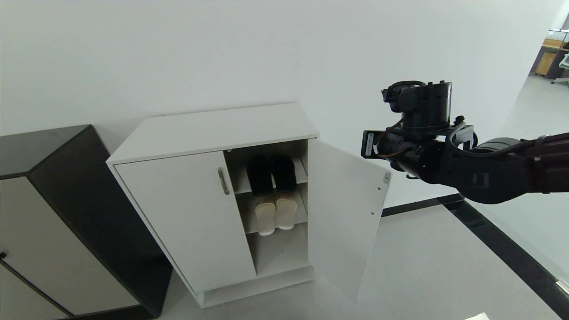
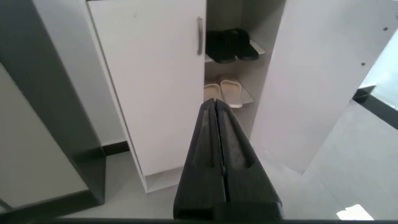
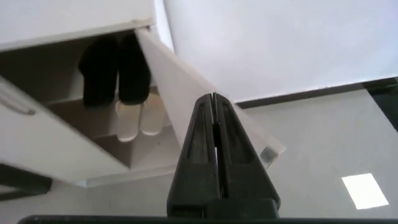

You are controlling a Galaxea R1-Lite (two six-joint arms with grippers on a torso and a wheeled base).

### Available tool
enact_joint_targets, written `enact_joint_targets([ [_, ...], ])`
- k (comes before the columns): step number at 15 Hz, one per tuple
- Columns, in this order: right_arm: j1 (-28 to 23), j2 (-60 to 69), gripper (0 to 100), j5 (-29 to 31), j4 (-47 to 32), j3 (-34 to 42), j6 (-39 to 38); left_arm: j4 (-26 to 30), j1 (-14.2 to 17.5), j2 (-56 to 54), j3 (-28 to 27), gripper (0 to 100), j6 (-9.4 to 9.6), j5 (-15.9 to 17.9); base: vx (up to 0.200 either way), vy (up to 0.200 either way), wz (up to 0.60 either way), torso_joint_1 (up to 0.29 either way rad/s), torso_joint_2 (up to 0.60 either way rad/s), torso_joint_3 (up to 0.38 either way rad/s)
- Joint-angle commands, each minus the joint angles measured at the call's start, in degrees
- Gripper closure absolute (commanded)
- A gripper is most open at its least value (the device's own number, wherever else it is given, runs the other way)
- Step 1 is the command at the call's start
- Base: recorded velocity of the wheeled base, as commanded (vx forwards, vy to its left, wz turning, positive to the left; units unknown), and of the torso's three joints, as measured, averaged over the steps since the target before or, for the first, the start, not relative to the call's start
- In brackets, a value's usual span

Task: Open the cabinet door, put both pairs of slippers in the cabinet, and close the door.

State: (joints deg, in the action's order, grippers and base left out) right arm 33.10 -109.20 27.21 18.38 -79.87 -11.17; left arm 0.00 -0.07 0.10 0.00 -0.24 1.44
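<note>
A: Cabinet status, quick.

B: White cabinet (image 1: 213, 129) stands against the wall (image 1: 266, 49). Its right door (image 1: 342, 213) is swung wide open, its left door (image 1: 186, 218) is shut. A metal handle (image 1: 223, 181) sits upright on the left door, near its inner edge.

A: Slippers?

B: Both pairs are inside, behind the open side. Black slippers (image 1: 272, 174) lie on the top shelf, side by side with toes pointing in. Cream slippers (image 1: 275, 213) are on the shelf just below, same way round, heels slightly over the shelf's front edge.

A: Right gripper?

B: Right gripper (image 3: 214, 99) has its fingers pressed together and holds nothing. In the head view the right arm (image 1: 489, 173) is raised, beside and above the free edge of the right door. I see no contact.

A: Left gripper?

B: Left gripper (image 2: 215, 102) is also pressed together and holds nothing. It points at the cabinet front from lower down, apart from it, roughly toward the inner edge of the left door.

A: Anything else?

B: A dark cabinet (image 1: 66, 186) with pale doors stands just beside the white one, on the robot's left. The floor (image 1: 435, 266) is pale grey with a black strip (image 1: 418, 204) along the wall's foot.

A: Door step?

B: Not yet done, the right door is open.
</note>
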Motion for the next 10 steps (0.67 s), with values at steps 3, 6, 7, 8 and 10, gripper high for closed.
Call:
enact_joint_targets([
  [3, -3.0, -5.0, 100, -1.8, 1.7, -1.7, 0.0, 0.0, 0.0, 0.0, 0.0, 100, -0.02, 0.0, 0.000, 0.000, 0.00, 0.000, 0.00, 0.000],
  [6, -5.1, -8.5, 100, -2.3, 2.3, -4.1, -0.2, 0.0, 0.0, 0.1, 0.0, 100, -0.02, 0.0, 0.000, 0.000, 0.00, 0.000, 0.00, 0.000],
  [7, -5.2, -9.4, 100, -2.3, 2.4, -4.5, -0.2, 0.0, 0.0, 0.1, 0.0, 100, -0.02, 0.0, 0.000, 0.000, 0.00, 0.000, 0.00, 0.000],
  [8, -5.4, -10.1, 100, -2.3, 2.6, -4.8, -0.2, 0.0, 0.0, 0.1, 0.0, 100, -0.02, 0.0, 0.000, 0.000, 0.00, 0.000, 0.00, 0.000],
  [10, -5.6, -11.0, 100, -2.3, 3.2, -4.9, -0.2, 0.0, 0.0, 0.1, 0.0, 100, -0.02, 0.0, 0.000, 0.000, 0.00, 0.000, 0.00, 0.000],
])
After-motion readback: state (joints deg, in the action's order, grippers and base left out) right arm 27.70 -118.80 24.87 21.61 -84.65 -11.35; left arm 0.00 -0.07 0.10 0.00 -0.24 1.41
